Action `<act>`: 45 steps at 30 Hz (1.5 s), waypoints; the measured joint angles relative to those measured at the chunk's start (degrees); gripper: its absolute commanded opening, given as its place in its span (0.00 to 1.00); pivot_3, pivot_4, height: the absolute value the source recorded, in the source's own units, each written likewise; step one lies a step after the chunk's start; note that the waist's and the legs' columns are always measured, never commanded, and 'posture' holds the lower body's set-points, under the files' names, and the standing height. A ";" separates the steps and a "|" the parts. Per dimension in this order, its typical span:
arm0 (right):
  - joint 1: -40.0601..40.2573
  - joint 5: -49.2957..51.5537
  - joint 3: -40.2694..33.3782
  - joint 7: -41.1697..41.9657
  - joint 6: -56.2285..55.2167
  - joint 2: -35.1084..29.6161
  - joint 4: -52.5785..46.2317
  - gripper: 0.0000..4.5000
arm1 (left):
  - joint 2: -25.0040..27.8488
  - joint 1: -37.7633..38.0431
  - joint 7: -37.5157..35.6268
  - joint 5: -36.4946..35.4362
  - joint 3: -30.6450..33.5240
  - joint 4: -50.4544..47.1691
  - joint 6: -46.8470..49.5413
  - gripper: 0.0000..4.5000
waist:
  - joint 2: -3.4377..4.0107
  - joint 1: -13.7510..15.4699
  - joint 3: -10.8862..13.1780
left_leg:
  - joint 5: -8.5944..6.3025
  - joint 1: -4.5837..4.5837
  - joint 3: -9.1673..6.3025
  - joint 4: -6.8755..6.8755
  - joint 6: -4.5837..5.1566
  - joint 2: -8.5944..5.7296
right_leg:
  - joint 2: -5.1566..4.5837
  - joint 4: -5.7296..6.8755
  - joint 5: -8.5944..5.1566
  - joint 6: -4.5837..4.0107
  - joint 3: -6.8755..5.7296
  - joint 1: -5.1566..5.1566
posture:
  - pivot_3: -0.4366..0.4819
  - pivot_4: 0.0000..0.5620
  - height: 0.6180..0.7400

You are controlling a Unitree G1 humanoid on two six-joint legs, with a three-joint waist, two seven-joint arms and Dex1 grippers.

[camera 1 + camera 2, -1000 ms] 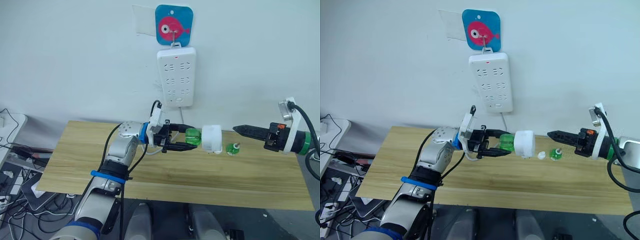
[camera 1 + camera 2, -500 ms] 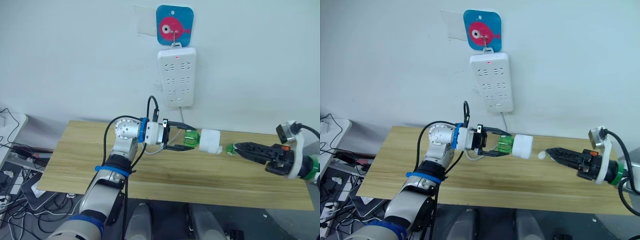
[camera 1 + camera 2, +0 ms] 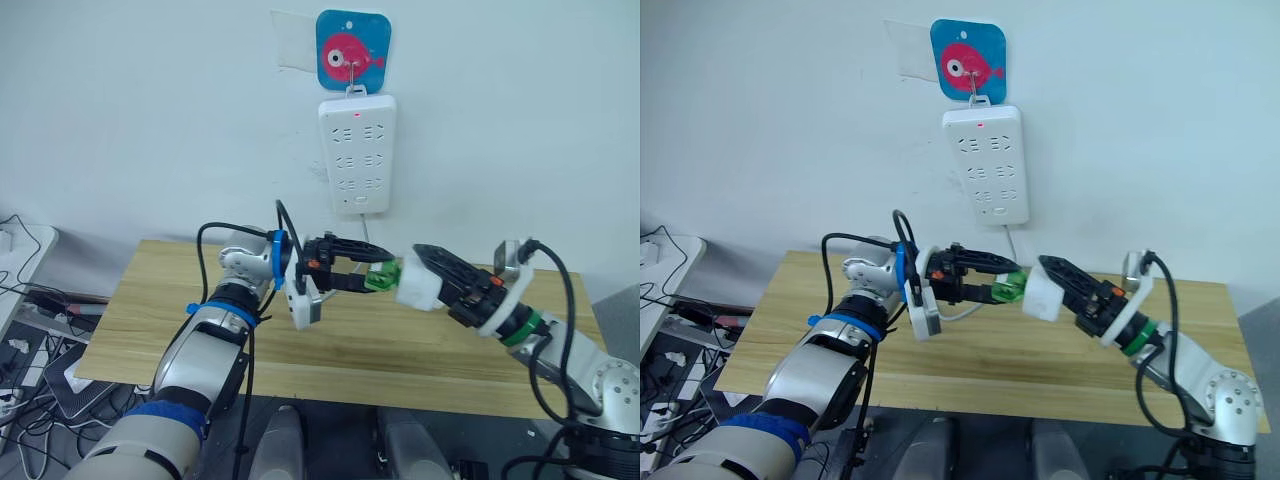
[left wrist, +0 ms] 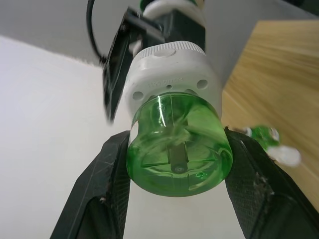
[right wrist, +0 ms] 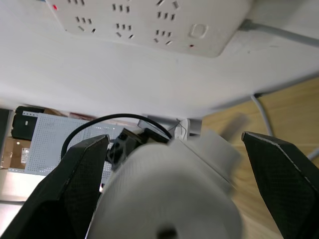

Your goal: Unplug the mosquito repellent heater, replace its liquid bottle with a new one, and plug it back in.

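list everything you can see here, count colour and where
heater: 1, white, held in the air over the table between both grippers
bottle: 1, green, screwed into the heater
spare bottle: 1, green, on the table
cap: 1, white, beside the spare bottle
power strip: 1, white, hung on the wall
fish hook plate: 1, blue and pink, above the strip
table: 1, light wood
cables: several, dark, robot's left of the table
left gripper: black, shut on the bottle
right gripper: black, around the heater
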 measured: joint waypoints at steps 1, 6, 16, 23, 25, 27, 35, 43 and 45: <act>0.07 -0.01 0.30 -3.67 -2.45 2.35 -1.49 0.99 | 0.68 -0.26 1.19 0.95 0.00 0.00 0.02 0.51 | 0.00 -0.30 0.00 | 0.00 0.00 -0.02 -0.02 0.00 0.03 | 0.02 0.02 0.00 0.00 0.00 -0.01 | 0.45 0.41 1.00; 3.14 -0.03 4.41 -14.08 -11.38 5.56 -9.54 0.99 | 1.82 -1.55 6.68 5.81 0.26 0.88 -0.06 0.51 | 0.01 -0.46 0.00 | 0.00 0.01 -0.04 -0.01 0.00 0.02 | 0.03 0.04 -0.01 -0.01 -0.02 -0.02 | 0.45 0.41 1.00; 4.51 0.67 -5.22 19.05 11.32 -27.49 9.78 0.99 | 4.15 -1.56 17.45 13.77 -2.57 3.36 -0.04 0.51 | 0.08 -0.34 0.02 | 0.00 0.06 0.04 -0.03 0.02 0.02 | 0.00 0.02 -0.01 -0.02 0.02 0.02 | 0.43 0.42 1.00; 10.05 -6.04 -8.85 40.15 24.53 -50.35 6.16 0.99 | 1.93 2.50 9.34 -3.71 -2.38 0.06 27.03 0.51 | 0.27 -0.55 -0.03 | 0.00 0.07 0.05 0.02 0.02 0.03 | -0.01 0.09 -0.01 -0.02 0.02 0.06 | 0.44 0.41 1.00; 10.58 -16.94 -8.63 46.17 21.83 -51.01 1.01 0.99 | 1.54 6.94 2.80 -11.80 -2.12 -7.61 47.04 0.51 | 0.26 -0.77 -0.03 | 0.01 0.08 -0.01 0.04 0.02 0.08 | 0.07 0.10 -0.01 -0.01 -0.02 0.03 | 0.44 0.41 1.00; 10.61 -27.95 -7.17 50.68 16.02 -51.09 -0.46 0.99 | 3.39 9.95 -0.12 -16.80 -2.13 -15.10 63.55 0.51 | 0.25 -0.89 -0.01 | 0.01 0.08 -0.02 0.06 0.01 0.07 | 0.09 0.18 -0.02 0.00 -0.01 -0.02 | 0.43 0.41 1.00; 8.26 -52.63 -5.09 62.27 -4.57 -48.38 -2.61 0.99 | 10.60 12.77 -2.21 -26.04 0.15 -34.74 105.06 0.51 | 0.26 -0.56 -0.01 | 0.03 0.12 -0.01 0.07 -0.02 0.05 | 0.08 0.17 -0.02 0.01 -0.03 0.01 | 0.40 0.39 1.00; 3.82 -46.13 -5.11 64.47 -4.20 -44.75 -6.79 0.99 | 9.42 12.12 -6.46 -24.01 0.90 -35.30 109.84 0.51 | 0.25 -0.52 -0.01 | 0.04 0.11 0.02 0.09 -0.04 0.04 | 0.05 0.16 -0.01 -0.01 0.00 0.03 | 0.37 0.39 1.00; 2.24 -43.17 -4.49 63.15 -2.82 -43.75 -7.05 0.99 | 9.11 11.47 -8.14 -23.28 0.96 -35.30 108.97 0.51 | 0.25 -0.54 -0.01 | 0.04 0.12 0.03 0.09 -0.04 0.04 | 0.05 0.16 -0.01 -0.01 -0.01 0.03 | 0.37 0.39 1.00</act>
